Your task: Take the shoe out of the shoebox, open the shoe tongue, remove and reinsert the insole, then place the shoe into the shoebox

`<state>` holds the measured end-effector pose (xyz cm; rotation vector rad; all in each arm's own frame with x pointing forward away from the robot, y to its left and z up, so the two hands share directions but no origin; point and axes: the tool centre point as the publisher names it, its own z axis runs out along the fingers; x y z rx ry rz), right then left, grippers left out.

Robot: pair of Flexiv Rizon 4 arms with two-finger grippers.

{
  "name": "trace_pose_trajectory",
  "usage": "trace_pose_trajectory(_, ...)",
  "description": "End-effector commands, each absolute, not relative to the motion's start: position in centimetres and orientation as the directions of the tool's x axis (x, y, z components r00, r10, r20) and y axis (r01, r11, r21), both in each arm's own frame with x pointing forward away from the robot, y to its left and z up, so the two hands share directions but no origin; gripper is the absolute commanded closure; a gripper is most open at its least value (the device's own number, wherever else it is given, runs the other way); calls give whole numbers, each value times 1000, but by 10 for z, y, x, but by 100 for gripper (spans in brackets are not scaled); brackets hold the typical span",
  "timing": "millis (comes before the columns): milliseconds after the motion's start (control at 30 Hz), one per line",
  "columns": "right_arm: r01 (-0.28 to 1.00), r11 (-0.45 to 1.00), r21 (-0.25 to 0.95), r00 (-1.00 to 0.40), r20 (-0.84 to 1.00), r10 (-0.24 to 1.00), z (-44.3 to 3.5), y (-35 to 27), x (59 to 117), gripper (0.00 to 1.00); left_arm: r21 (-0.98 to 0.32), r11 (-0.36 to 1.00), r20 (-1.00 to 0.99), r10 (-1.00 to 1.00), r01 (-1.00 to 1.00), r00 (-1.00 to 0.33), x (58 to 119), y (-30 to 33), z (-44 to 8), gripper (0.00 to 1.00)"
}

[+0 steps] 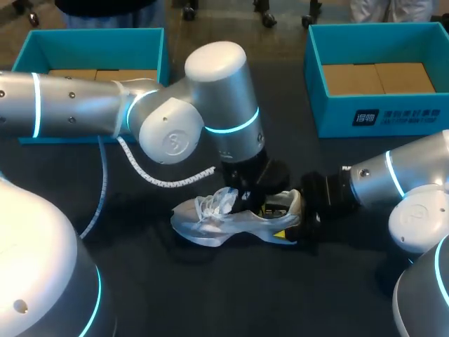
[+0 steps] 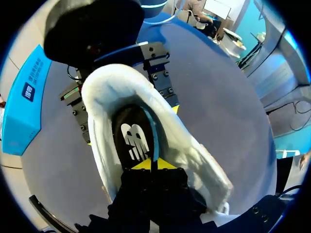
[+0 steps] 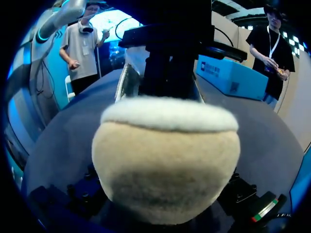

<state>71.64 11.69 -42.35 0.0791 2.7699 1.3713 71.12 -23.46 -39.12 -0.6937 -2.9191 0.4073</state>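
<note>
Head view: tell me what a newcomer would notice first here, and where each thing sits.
A white lace-up sneaker lies at the middle of the dark table. The left gripper comes down into its opening, and the right gripper is at its heel. One open teal cardboard shoebox stands at the table's far left, and another at its far right.

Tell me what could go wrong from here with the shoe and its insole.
1. The left claw seems to pinch only the edge of the insole inside the shoe. So thin a grip could slip, or the insole could fold as it moves.
2. The right claw holds the shoe by its heel alone. A hard pull from above might tug the shoe loose or tip it on the table.
</note>
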Motion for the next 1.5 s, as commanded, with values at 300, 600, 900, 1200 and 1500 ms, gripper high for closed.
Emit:
trace_pose_trajectory(300, 24, 609, 793, -997, -23, 69, -425, 119, 714, 100, -329, 844, 101, 477, 423, -873, 710, -218, -363, 100)
trace_pose_trajectory(600, 24, 609, 793, -997, -23, 69, -425, 119, 714, 100, -384, 832, 94, 467, 401, -879, 710, -212, -346, 100)
trace_pose_trajectory(900, 24, 609, 793, -997, -23, 69, -425, 119, 714, 100, -426, 823, 92, 453, 376, -887, 712, -201, -338, 100)
trace_pose_trajectory(1200, 24, 609, 793, -997, -23, 69, -425, 119, 714, 100, -469, 804, 71, 447, 366, -892, 714, -211, -324, 100)
trace_pose_trajectory(1500, 24, 609, 793, -997, -23, 69, -425, 119, 714, 100, -513, 770, 53, 469, 379, -882, 709, -238, -312, 100)
